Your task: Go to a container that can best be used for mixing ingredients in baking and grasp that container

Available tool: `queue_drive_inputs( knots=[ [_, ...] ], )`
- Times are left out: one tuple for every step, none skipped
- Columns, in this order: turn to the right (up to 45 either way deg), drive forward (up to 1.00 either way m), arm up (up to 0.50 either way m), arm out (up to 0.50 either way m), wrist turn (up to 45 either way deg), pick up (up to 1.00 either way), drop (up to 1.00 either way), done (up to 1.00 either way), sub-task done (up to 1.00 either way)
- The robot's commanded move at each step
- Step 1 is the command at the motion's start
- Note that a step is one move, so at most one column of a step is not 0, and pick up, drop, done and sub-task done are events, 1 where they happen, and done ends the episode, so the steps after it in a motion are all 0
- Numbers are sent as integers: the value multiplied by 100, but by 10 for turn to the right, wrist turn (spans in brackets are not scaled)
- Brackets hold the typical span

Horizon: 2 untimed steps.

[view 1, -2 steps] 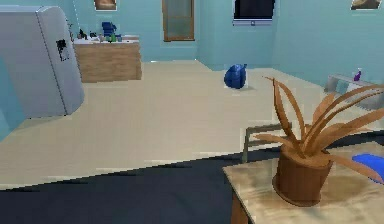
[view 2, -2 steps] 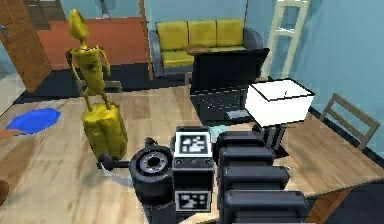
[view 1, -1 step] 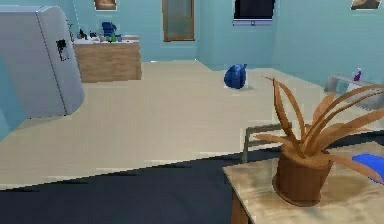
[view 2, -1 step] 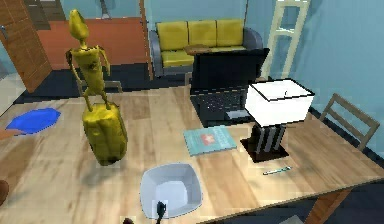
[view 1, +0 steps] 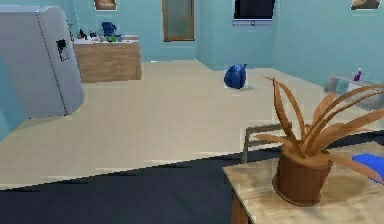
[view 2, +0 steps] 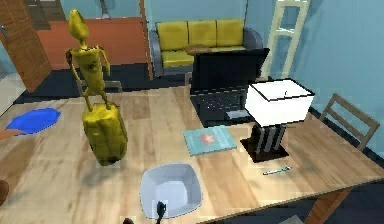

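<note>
A pale grey-blue bowl (view 2: 168, 188) stands on the wooden table (view 2: 60, 170) near its front edge, low in the arm side view. A small dark piece of my gripper (view 2: 160, 210) pokes up from the bottom edge, in front of the bowl's near rim. The bowl lies right behind it, so I cannot tell whether the gripper holds anything or touches the bowl.
On the table stand a tall yellow statue (view 2: 100, 105), a blue plate (view 2: 35, 120), a teal book (view 2: 210, 140), a laptop (view 2: 225, 85) and a white-shaded lamp (view 2: 277, 115). A yellow sofa (view 2: 200, 38) is behind. The forward view has a potted plant (view 1: 305, 150), a fridge (view 1: 40, 60) and open floor.
</note>
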Motion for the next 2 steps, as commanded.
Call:
queue_drive_inputs(
  knots=[
    [0,0,10,0,0,0,0,0,0],
    [0,0,0,0,0,0,0,100,0]
  ],
)
